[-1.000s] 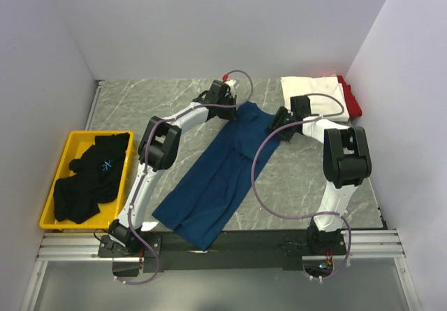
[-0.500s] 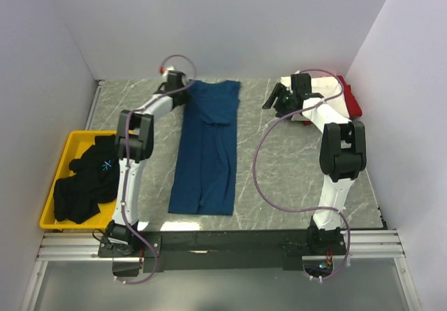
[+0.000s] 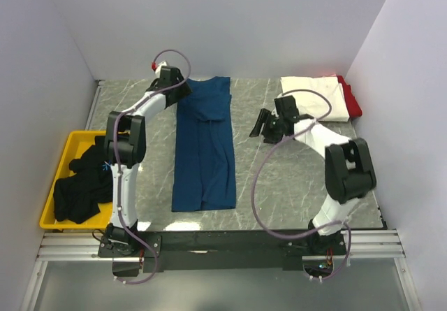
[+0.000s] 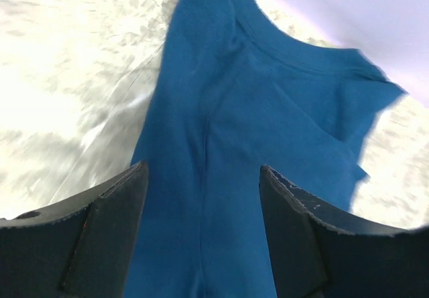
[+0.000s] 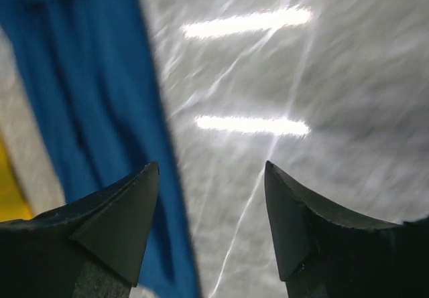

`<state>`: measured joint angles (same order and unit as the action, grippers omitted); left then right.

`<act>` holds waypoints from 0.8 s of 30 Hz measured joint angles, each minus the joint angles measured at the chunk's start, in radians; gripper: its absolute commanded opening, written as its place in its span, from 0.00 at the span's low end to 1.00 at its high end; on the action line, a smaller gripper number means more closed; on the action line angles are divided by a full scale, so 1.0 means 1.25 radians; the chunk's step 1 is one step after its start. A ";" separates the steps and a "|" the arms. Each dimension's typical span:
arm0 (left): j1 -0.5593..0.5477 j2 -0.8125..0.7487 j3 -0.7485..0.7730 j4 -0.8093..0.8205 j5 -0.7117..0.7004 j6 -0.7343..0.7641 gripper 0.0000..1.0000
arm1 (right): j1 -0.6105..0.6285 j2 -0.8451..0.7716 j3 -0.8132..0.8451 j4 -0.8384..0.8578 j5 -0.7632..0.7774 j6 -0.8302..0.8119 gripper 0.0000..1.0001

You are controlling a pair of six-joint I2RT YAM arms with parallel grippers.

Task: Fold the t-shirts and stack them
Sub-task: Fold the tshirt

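Note:
The navy-blue t-shirt [image 3: 204,150] lies on the table as a long strip folded lengthwise, its collar end toward the back wall. My left gripper [image 3: 184,92] hovers at that far end's left edge, jaws open, with blue cloth [image 4: 268,110] below and nothing between the fingers [image 4: 100,231]. My right gripper [image 3: 260,128] is open over bare marble just right of the shirt, whose edge [image 5: 87,110] shows at the left of the right wrist view. A folded white t-shirt [image 3: 314,94] lies on a red one [image 3: 353,101] at the back right. Black t-shirts [image 3: 87,178] fill a bin.
The yellow bin [image 3: 64,150] stands on the table's front left corner beside the left arm. Grey marble table [image 3: 293,178] runs between the shirt and the right arm's base. White walls close in at the back and both sides.
The left gripper has dragged the blue shirt from a diagonal to a straight strip further left, then opened and released it. The right gripper has moved from beside the white stack toward the table's middle.

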<state>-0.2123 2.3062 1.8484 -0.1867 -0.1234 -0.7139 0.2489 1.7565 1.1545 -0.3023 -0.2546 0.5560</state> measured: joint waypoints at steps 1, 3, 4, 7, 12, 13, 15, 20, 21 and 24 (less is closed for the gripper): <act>-0.001 -0.029 -0.022 -0.003 -0.005 0.000 0.73 | 0.015 -0.037 -0.028 0.006 0.002 0.001 0.68; -0.001 -0.100 -0.078 -0.008 -0.017 -0.001 0.72 | 0.040 -0.106 -0.076 0.014 0.003 0.003 0.63; 0.001 -0.135 -0.103 -0.016 -0.024 -0.002 0.71 | 0.056 -0.146 -0.102 0.020 0.004 0.004 0.62; 0.003 -0.258 -0.196 -0.016 -0.042 -0.011 0.67 | 0.109 -0.254 -0.173 0.033 0.020 0.006 0.57; -0.034 -0.482 -0.412 -0.034 -0.081 -0.050 0.59 | 0.250 -0.387 -0.282 0.031 0.079 0.013 0.53; -0.052 -0.519 -0.456 -0.041 -0.090 -0.063 0.58 | 0.284 -0.405 -0.298 0.029 0.093 0.016 0.53; -0.105 -0.598 -0.558 -0.050 -0.104 -0.094 0.53 | 0.360 -0.431 -0.317 0.021 0.132 0.019 0.53; -0.253 -0.759 -0.774 -0.072 -0.109 -0.165 0.45 | 0.539 -0.444 -0.336 0.018 0.231 0.020 0.52; -0.273 -0.784 -0.805 -0.077 -0.109 -0.179 0.44 | 0.560 -0.443 -0.338 0.016 0.251 0.020 0.52; -0.345 -0.855 -0.884 -0.077 -0.110 -0.224 0.41 | 0.636 -0.412 -0.337 0.013 0.321 0.021 0.52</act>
<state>-0.6430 1.2377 0.7433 -0.2829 -0.2615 -0.9936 1.0435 1.2411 0.7334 -0.2855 0.1463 0.5827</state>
